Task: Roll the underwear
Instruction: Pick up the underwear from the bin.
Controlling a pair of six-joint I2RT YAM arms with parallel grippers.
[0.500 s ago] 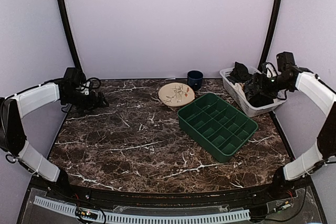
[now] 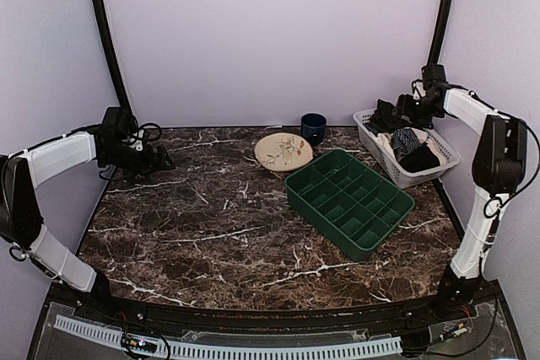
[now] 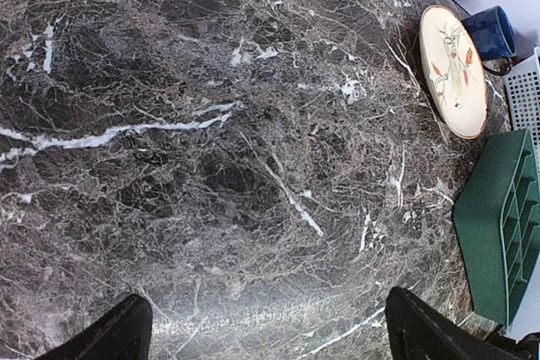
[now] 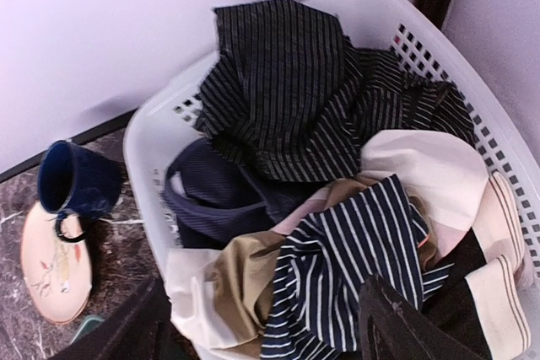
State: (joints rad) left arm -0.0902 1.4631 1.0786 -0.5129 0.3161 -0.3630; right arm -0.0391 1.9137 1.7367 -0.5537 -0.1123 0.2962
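Task basically not started. The underwear (image 4: 207,204) lay crumpled in the white basket (image 4: 145,145) at the table's far right corner, partly tucked under a black striped garment (image 4: 278,82) and next to a bold navy-striped piece (image 4: 354,259) and some tan cloth (image 4: 240,280). The right gripper (image 4: 261,339) hovered over the pile, jaws apart, holding nothing. The left gripper (image 3: 270,339) was wide open over the marble table (image 3: 211,166), well apart from the basket. Nothing pulled out, nothing laid flat, no roll. Left to do, by my read: pick the underwear out, spread it on the table, roll it up. Likely snag: neighbouring clothes coming along with the grab.
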